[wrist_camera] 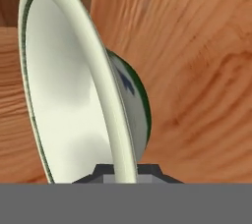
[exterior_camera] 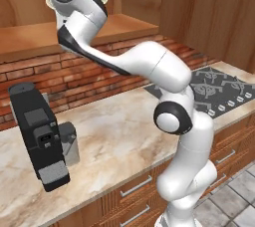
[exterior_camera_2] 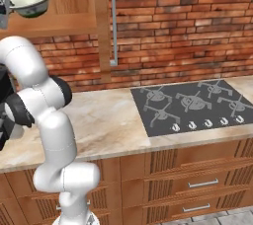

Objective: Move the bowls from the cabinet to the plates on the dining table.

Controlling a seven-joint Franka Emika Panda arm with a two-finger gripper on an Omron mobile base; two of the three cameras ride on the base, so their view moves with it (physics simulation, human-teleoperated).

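Cream-white with a green band, the bowl (wrist_camera: 74,95) you want sits pinched by its rim between the fingers (wrist_camera: 106,171), clenched on it, up high at the open wooden cabinet (exterior_camera_2: 74,2), above the marble counter (exterior_camera_2: 108,120) left of the black hob (exterior_camera_2: 192,103).

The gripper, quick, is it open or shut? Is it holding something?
Gripper: shut on the rim of the bowl, holding it up in the cabinet.
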